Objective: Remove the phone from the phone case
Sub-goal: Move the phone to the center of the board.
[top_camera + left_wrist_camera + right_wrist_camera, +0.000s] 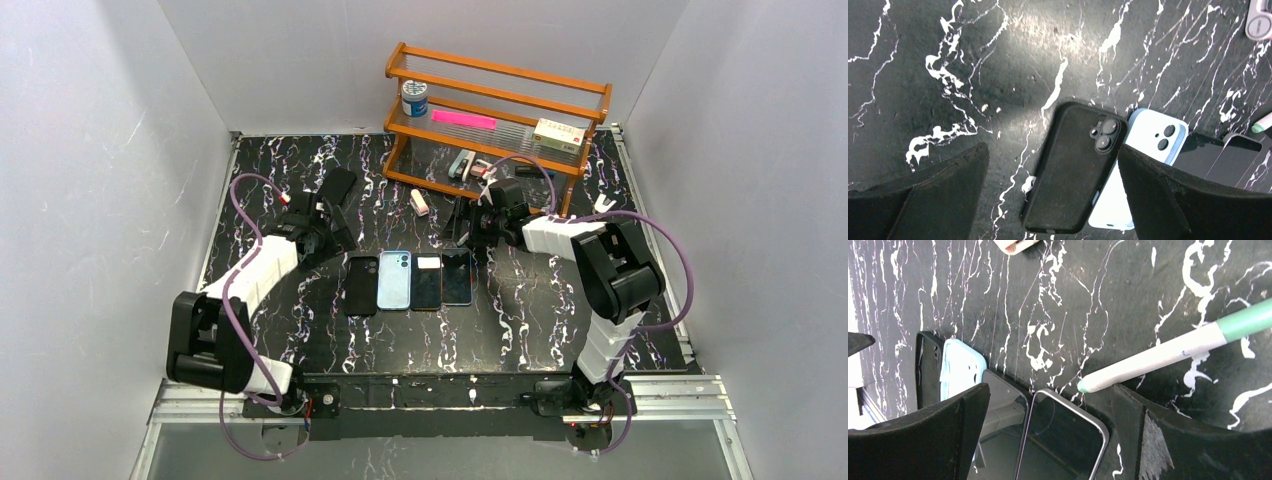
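The phone case is black and lies back up at the left end of a row of phones, with the phone inside showing only its two lenses. In the left wrist view the case lies on the table below and between the fingers of my left gripper, which is open and apart from it. From above, the left gripper hovers just behind the case. My right gripper is open behind the right end of the row, above two screen-up phones, holding nothing.
A light blue phone lies against the case, then two dark phones. A white marker with a green cap lies by the right fingers. A small pink-white block and a wooden shelf with items stand behind.
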